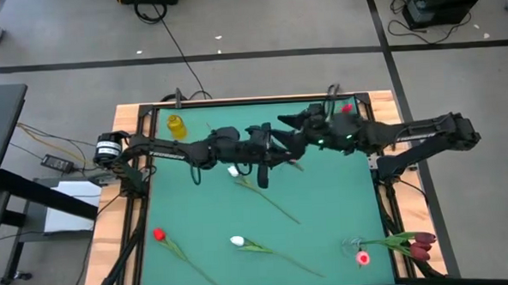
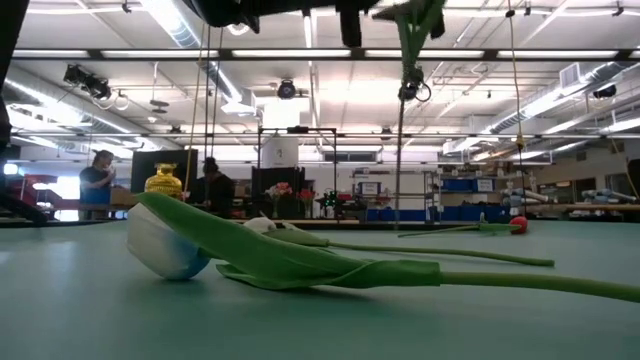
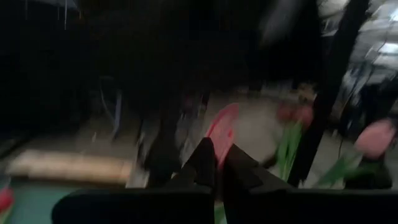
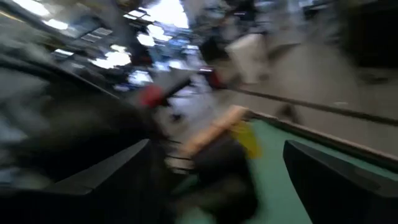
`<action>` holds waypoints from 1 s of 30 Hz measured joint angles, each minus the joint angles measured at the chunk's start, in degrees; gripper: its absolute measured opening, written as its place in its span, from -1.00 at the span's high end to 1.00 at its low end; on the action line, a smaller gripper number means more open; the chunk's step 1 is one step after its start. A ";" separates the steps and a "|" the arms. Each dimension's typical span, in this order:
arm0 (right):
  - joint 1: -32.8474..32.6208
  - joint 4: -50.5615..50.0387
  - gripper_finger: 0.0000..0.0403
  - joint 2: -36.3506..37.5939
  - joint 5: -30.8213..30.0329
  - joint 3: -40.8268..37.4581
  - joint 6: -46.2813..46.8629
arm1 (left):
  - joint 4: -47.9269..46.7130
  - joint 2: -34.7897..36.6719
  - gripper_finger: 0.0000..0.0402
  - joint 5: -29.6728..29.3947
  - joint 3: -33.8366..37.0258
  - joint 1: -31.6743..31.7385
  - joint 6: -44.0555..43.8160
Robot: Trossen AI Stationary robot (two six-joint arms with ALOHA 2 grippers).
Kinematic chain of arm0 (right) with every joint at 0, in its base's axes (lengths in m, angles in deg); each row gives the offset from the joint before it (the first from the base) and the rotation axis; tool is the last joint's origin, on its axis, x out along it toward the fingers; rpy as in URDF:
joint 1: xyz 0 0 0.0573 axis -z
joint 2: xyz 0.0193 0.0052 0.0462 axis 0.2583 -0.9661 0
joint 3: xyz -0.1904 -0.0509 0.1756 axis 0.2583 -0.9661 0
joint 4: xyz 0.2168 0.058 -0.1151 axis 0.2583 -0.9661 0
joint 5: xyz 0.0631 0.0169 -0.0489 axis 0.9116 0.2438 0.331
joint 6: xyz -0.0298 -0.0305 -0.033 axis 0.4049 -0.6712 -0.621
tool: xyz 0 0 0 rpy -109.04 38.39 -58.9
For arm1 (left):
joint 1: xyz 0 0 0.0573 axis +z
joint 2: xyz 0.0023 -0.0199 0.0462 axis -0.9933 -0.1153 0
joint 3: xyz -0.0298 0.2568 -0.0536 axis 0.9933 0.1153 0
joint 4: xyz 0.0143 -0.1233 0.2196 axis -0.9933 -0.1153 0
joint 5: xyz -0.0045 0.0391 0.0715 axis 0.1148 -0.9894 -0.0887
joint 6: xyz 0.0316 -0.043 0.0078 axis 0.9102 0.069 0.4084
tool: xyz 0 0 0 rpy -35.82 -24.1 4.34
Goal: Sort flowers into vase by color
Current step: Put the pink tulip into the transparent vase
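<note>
My left gripper (image 1: 272, 153) hovers high over the middle of the green mat, shut on a tulip with a reddish head (image 3: 222, 127). Its green stem and leaf (image 2: 410, 30) hang at the top of the low view. My right gripper (image 1: 287, 124) is open and empty just beyond the left gripper, toward the far edge. In the right wrist view (image 4: 217, 186) its fingers stand wide apart. A white tulip (image 1: 235, 171) lies on the mat under the arms. Another white tulip (image 1: 238, 241) and a red one (image 1: 159, 235) lie near the front edge. My left gripper pinches the tulip's stem just below the head (image 3: 219, 155) between its two fingers. The reddish head sticks out past the fingertips. The flower is lifted clear of the mat, its stem and leaf hanging below the gripper.
A yellow vase (image 1: 176, 126) stands at the far left of the mat and a red thing (image 1: 347, 108) at the far right. A clear vase with a pink flower (image 1: 360, 256) and maroon tulips (image 1: 422, 242) are at the front right. People stand in the room beyond.
</note>
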 joint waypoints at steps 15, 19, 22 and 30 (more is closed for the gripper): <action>3.62 -5.71 -0.89 11.59 12.44 0.22 1.18 | -1.95 -0.33 0.94 -1.03 0.20 -0.19 -2.90; 2.74 -13.73 -0.80 13.73 15.30 0.22 0.06 | 8.35 1.08 0.92 -0.31 0.09 -0.24 -6.36; 1.46 -17.61 -0.71 15.26 15.63 0.20 -2.67 | 8.51 3.54 0.95 -0.20 0.12 0.40 -7.66; -2.82 -23.40 -0.55 14.95 15.58 0.17 -7.04 | 8.55 7.26 0.95 -5.21 0.12 2.37 -12.06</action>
